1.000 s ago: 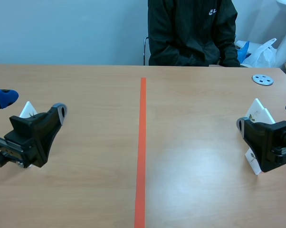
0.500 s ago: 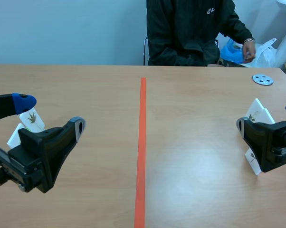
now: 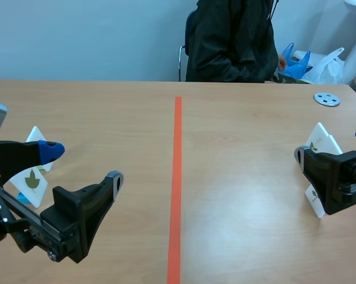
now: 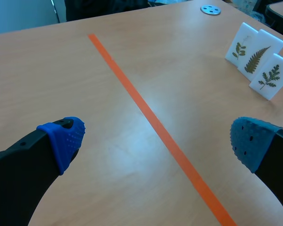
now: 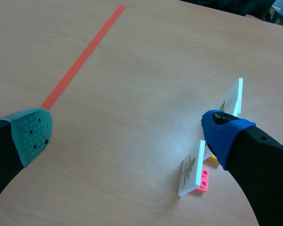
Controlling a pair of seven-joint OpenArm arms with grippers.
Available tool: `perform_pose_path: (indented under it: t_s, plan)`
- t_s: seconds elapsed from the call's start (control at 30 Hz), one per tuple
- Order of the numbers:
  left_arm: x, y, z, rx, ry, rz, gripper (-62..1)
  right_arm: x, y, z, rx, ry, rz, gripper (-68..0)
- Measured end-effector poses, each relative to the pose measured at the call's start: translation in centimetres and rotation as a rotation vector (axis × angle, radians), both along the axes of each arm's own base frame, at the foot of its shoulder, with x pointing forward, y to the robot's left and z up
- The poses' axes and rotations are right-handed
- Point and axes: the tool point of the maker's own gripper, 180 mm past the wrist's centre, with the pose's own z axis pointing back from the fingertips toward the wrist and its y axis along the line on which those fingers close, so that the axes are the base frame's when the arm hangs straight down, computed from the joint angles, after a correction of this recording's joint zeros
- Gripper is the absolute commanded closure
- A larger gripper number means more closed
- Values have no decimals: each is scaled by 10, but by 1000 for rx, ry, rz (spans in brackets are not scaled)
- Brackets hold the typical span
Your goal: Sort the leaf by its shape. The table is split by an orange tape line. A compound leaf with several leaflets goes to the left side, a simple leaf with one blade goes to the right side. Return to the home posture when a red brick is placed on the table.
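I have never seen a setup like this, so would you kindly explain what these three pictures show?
Two black robot arms work at a wooden table. The wide picture looks from between them; the other two come from cameras on each wrist. The left pincer and right pincer are both open, holding nothing. White leaf cards stand on each side of an orange tape line. A person is across the table.

place: robot test lab | signs: pale wooden table [image 3: 237, 177] marked by an orange tape line [image 3: 177, 189] — black left robot arm [image 3: 71, 213] and black right robot arm [image 3: 337, 180] | backdrop: bare pale-blue wall [image 3: 77, 35], dark-jacketed person [image 3: 231, 41] seated opposite
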Motion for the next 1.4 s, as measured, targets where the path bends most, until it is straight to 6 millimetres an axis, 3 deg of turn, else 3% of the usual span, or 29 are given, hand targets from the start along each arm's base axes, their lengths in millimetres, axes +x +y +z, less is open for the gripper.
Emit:
perform_pose_path:
  t_s: [0.23, 1.4]
  plan:
    - [7, 1, 3, 2, -19, 8, -623, 0, 0, 0, 0, 0, 0, -679]
    - [7, 0, 4, -10, -17, 8, -623, 0, 0, 0, 0, 0, 0, -679]
